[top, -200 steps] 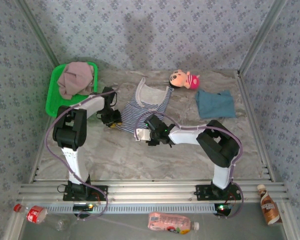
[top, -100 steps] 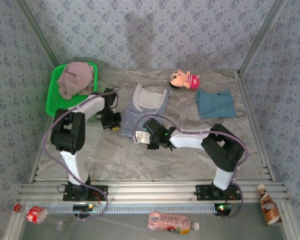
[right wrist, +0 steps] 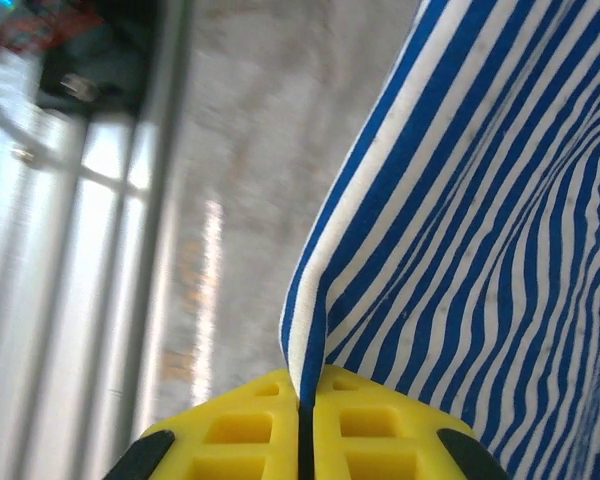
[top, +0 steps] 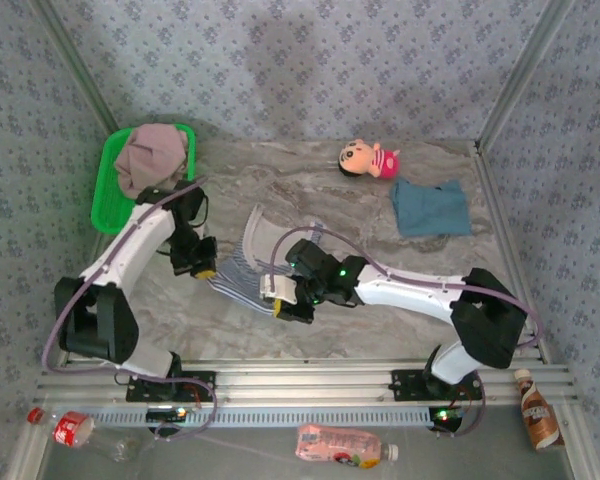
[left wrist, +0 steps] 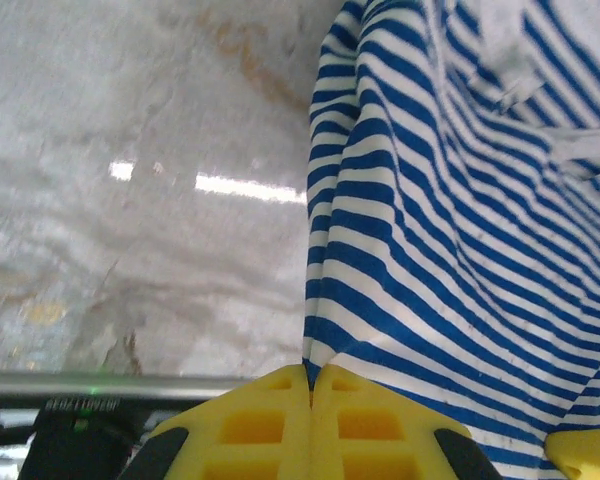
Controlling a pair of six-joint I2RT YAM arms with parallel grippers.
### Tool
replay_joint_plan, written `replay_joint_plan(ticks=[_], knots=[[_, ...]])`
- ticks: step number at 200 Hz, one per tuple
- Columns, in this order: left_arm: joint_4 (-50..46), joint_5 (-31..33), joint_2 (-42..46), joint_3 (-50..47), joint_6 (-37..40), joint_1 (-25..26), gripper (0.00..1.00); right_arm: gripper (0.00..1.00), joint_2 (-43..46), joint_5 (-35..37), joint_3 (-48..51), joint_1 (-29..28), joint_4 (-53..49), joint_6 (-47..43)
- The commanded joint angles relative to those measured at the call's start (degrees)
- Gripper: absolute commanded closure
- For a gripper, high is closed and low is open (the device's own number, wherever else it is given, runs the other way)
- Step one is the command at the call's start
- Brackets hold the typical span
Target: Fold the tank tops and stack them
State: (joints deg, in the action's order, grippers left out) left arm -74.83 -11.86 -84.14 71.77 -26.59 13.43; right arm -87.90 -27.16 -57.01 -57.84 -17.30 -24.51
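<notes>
Striped tank top [top: 238,268] pulled toward bases, now bunched; left fingers [left wrist: 250,425], right fingers [right wrist: 240,432] pinching hem.

My left claw [top: 202,269] and right claw [top: 280,306] now pinch the striped tank top [top: 237,273], and I've dragged its hem toward the counter's [top: 180,325] near edge.

Blue floral-patterned walls [top: 310,60] enclose a grey marbled tabletop [top: 230,325] with aluminium rails [top: 310,378].

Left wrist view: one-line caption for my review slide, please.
Left pincer shut on the striped tank top's edge, cloth fanning out over the marbled table.
</notes>
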Motion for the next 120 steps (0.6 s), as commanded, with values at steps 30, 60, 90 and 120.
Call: replay_joint_plan(ticks=[30,60,90,120], knots=[[-7.35,1.36,3.81,5.31,-0.53,-1.04,1.00,0.90,2.79,-14.70,-6.30,2.15,-8.14,5.70],[-4.04,-0.61,-2.24,9.50,1.21,-1.13,1.00,0.89,0.32,-17.91,-7.48,7.55,-8.75,4.65],[0.37,-2.69,-11.59,14.95,2.95,-1.23,1.00,0.89,-4.46,-22.15,-9.74,13.53,-9.28,3.36],[3.58,-5.66,-22.62,22.28,4.69,-1.22,1.00,0.87,-10.81,-24.61,-13.64,19.17,-8.08,3.61]])
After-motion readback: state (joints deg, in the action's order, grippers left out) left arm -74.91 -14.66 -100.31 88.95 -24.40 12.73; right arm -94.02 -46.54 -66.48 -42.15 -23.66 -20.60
